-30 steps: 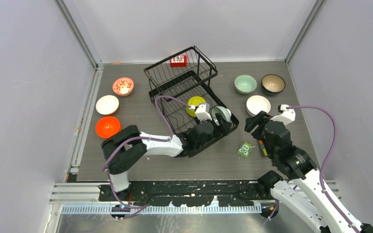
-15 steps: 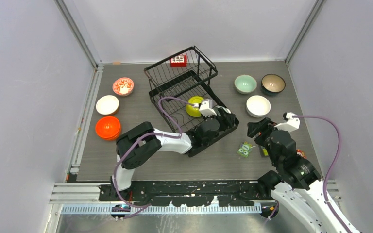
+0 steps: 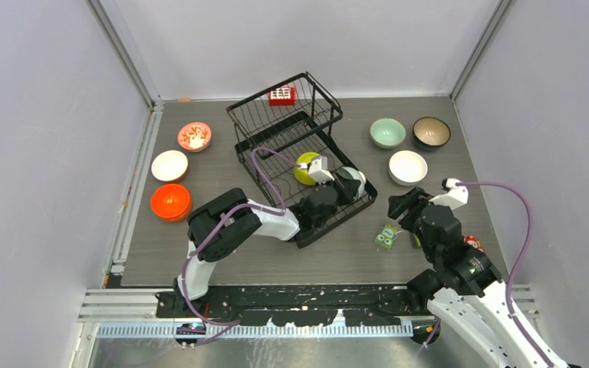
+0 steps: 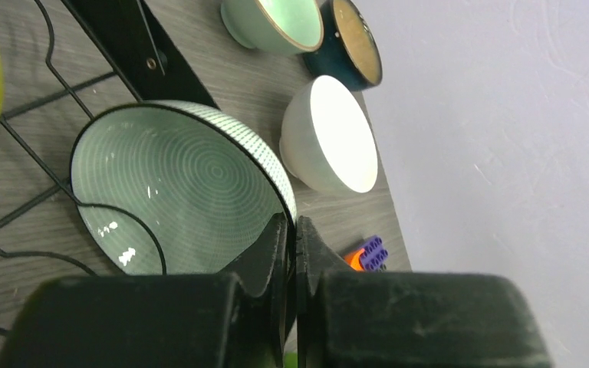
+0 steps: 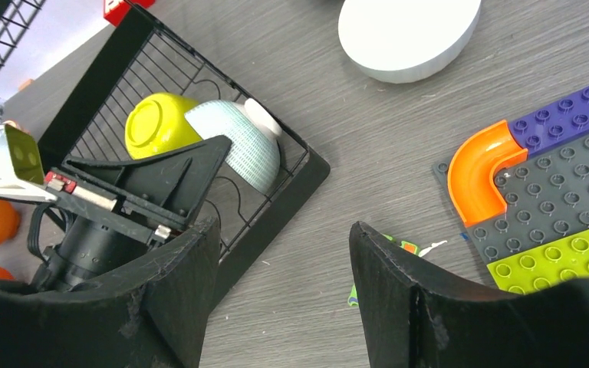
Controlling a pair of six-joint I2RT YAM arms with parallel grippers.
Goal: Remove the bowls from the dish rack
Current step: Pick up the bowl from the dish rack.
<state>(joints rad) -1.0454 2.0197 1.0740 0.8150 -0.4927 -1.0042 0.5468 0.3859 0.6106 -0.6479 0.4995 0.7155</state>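
Note:
The black wire dish rack [image 3: 272,119] stands at mid-table, and its lower tier holds a lime-yellow bowl [image 3: 304,170] and a pale green ringed bowl [image 3: 350,182]. My left gripper [image 3: 336,192] reaches into that tier. In the left wrist view it [image 4: 291,230] is shut on the rim of the ringed bowl [image 4: 176,184], one finger inside and one outside. My right gripper [image 3: 403,205] hovers open to the right of the rack; in its own view it [image 5: 284,230] holds nothing, above bare table by the rack's corner [image 5: 276,199].
Mint [image 3: 387,132], dark [image 3: 431,131] and white [image 3: 407,166] bowls sit on the table at right. Red-patterned [image 3: 194,136], white [image 3: 169,165] and orange [image 3: 170,201] bowls sit at left. An owl card [image 3: 386,235] and a toy block plate [image 5: 552,199] lie near the right arm.
My left gripper has closed from open onto the ringed bowl's rim. The right arm has shifted only slightly and is still moving.

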